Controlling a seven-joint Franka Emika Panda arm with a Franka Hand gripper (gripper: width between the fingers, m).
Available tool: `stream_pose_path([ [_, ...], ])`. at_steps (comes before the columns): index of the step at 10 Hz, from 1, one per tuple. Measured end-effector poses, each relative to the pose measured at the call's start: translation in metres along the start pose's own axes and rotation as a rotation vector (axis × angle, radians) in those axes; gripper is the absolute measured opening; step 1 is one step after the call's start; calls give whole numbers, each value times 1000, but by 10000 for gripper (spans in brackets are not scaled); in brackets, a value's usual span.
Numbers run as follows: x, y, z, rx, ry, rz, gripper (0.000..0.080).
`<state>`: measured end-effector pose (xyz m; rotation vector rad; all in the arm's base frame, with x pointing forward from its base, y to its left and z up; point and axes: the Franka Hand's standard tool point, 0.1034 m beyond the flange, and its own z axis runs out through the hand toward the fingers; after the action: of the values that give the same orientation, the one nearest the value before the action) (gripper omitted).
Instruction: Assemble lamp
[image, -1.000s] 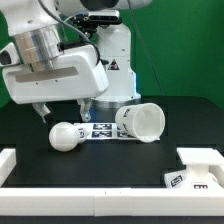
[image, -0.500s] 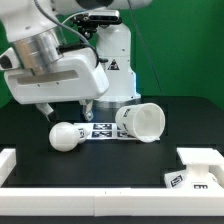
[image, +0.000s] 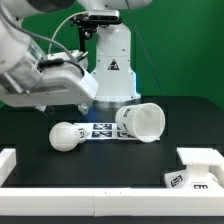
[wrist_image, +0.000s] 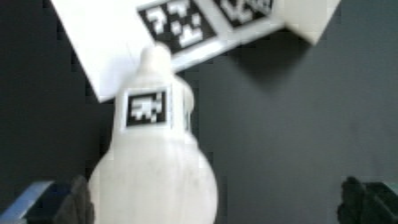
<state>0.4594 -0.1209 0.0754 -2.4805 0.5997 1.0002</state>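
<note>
**Gripper Tilted Nearly in Place; Bulb Not Gripped**

Since the earlier frames the arm has tilted the gripper nearly in place. The gripper (wrist_image: 210, 198) is spread wide, holding nothing. The bulb (image: 66, 135) lies on the table (image: 120, 160), neck toward the marker board (image: 100, 130).

White bulb (image: 67, 135) with a black-and-white square tag at centre left, white shade (image: 142, 122) at centre, white base (image: 197, 175) with a similar tag at lower right, white marker board (image: 101, 130) printed with black patterns, black table (image: 110, 165), green backdrop (image: 185, 50)
</note>
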Motion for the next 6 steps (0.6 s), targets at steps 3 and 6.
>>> stream_pose_path([
  [3, 12, 10, 12, 12, -112, -50, 699],
  [6, 13, 23, 21, -12, -218, -46, 699],
])
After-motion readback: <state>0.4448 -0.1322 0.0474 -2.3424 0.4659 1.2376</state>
